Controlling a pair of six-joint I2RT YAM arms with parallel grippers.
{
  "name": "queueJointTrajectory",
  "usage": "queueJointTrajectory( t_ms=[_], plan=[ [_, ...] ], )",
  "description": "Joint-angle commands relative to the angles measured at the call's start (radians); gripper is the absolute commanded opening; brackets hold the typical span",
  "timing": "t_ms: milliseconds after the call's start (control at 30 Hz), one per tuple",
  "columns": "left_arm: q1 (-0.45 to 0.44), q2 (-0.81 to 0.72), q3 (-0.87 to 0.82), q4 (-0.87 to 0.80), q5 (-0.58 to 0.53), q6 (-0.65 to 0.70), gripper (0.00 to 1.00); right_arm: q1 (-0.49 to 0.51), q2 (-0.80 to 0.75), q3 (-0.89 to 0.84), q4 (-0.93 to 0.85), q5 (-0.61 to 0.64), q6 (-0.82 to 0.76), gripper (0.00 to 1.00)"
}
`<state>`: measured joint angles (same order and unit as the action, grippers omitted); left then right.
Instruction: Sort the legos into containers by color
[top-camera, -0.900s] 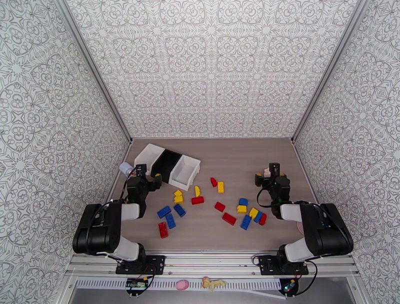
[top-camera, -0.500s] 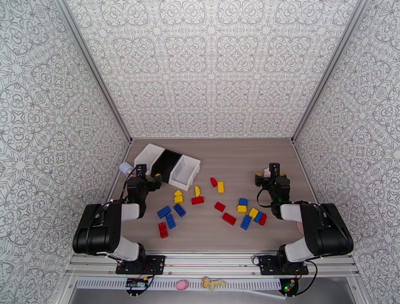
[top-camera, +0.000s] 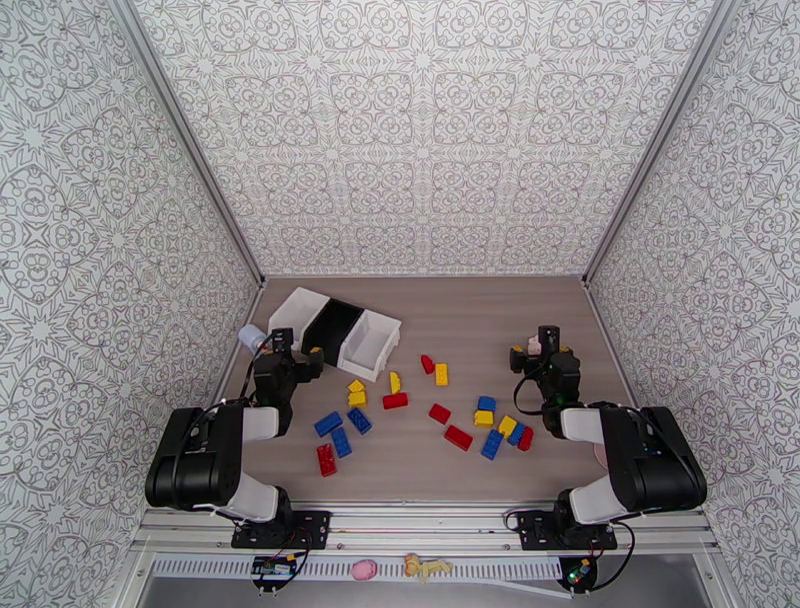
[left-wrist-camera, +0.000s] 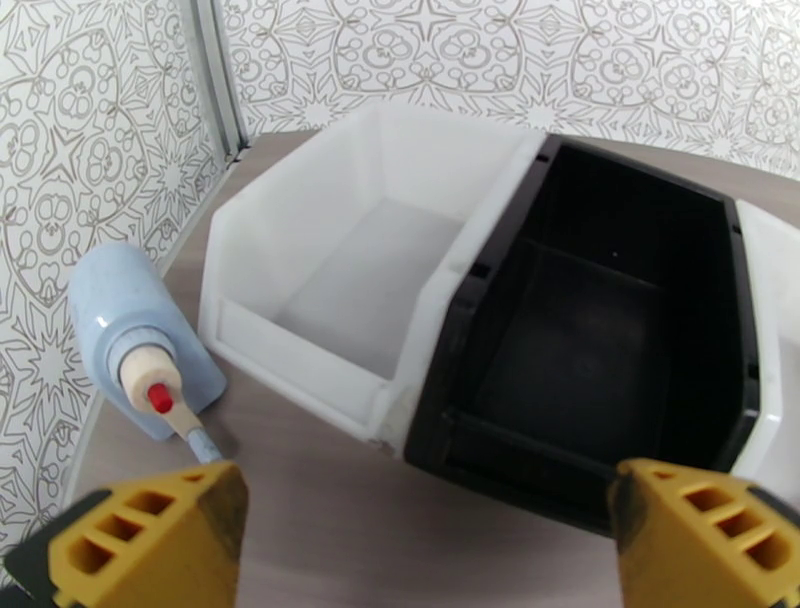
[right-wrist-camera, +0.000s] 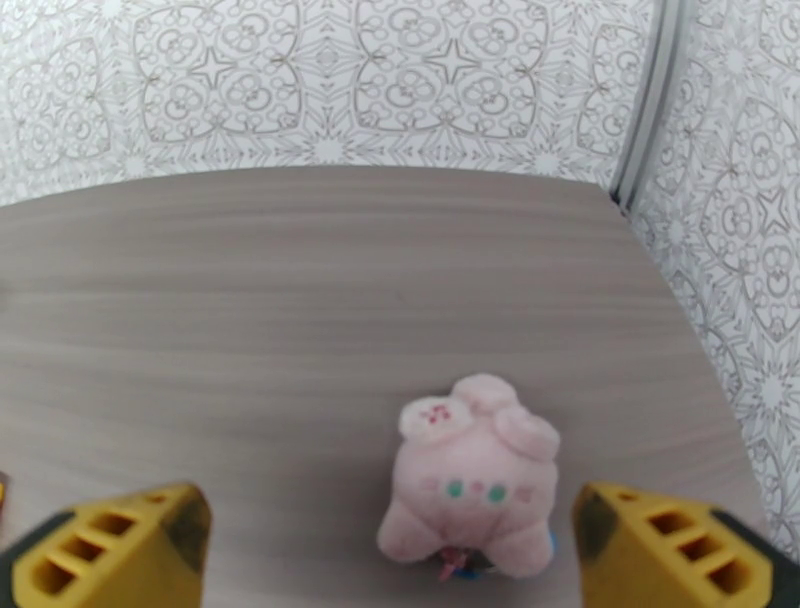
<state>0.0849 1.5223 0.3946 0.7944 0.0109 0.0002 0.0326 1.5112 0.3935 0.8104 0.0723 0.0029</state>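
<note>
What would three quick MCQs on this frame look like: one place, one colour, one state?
1. The bottle lies:
A) beside the left white bin
B) inside it
C) on top of it

2. The middle bin is:
A) white
B) blue
C) black

3. The left claw is:
A) shut on the bottle
B) open and empty
C) shut and empty

Key:
1 A: the bottle lies on the table just outside the bin's wall.
2 C: its walls and floor are black.
3 B: its jaws stand wide apart with nothing between them.
</note>
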Motion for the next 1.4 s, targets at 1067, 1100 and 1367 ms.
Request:
queueJointTrajectory(
  t_ms=[1067, 1100, 1367],
  plan=[
    [-0.254, 0.102, 0.840, -1.380, 0.006, 0.062, 1.00, 0.474, -0.340, 0.446, -0.806, -0.433, -0.208, 0.99],
    [-0.257, 0.128, 0.861, -1.391, 0.004, 0.057, 1.00, 0.491, -0.330, 0.454, -0.805, -0.433, -0.210, 1.00],
    [-0.267, 0.285, 0.961, -1.428, 0.005, 0.064, 0.85, 0.541, -0.293, 0.483, -0.810, -0.369, -0.232, 1.00]
  ],
)
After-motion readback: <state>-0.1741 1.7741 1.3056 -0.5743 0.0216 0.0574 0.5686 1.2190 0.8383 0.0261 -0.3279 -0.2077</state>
